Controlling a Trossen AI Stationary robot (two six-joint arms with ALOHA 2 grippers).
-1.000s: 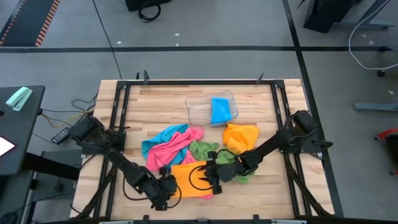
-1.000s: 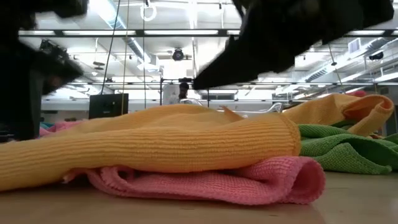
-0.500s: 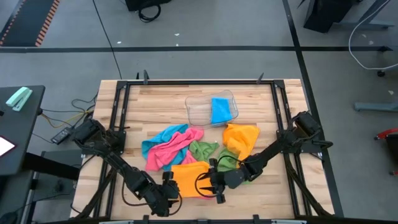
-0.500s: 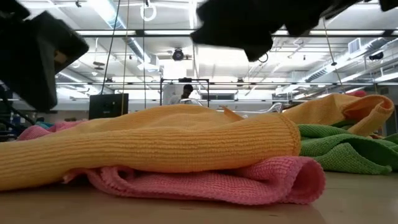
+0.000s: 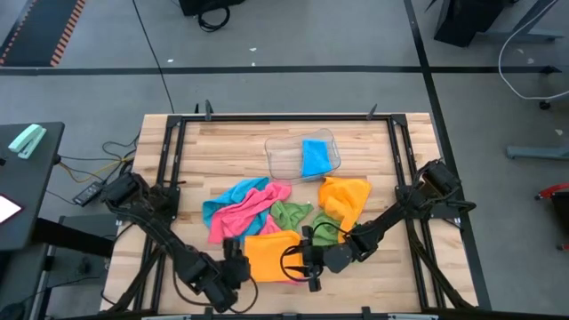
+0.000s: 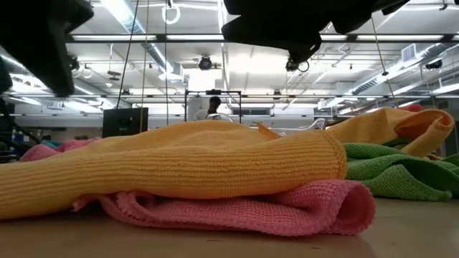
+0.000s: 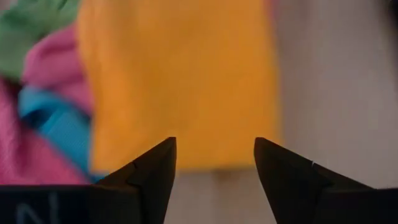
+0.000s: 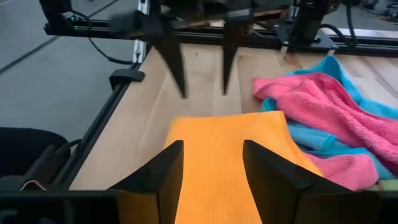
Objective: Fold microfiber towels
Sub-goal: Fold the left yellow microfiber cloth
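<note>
The left gripper (image 7: pixel 214 163) holds its fingers apart and empty just off the near edge of the folded orange microfiber towel (image 5: pixel 271 256), and the right gripper (image 8: pixel 211 163) hovers over that towel's other side with fingers also spread and gripping nothing. The towel lies flat on the wooden worktop (image 5: pixel 222 156) atop a crumpled pink towel (image 5: pixel 244 212), near green, blue and orange cloths. Farther back, a clear plastic tray (image 5: pixel 284 160) holds one folded blue towel (image 5: pixel 314 157); its contents are hidden in the low view.

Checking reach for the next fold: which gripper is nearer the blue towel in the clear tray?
Right. The right gripper sits nearer the blue towel; the left gripper lies farther off, beyond the folded orange towel.
</note>
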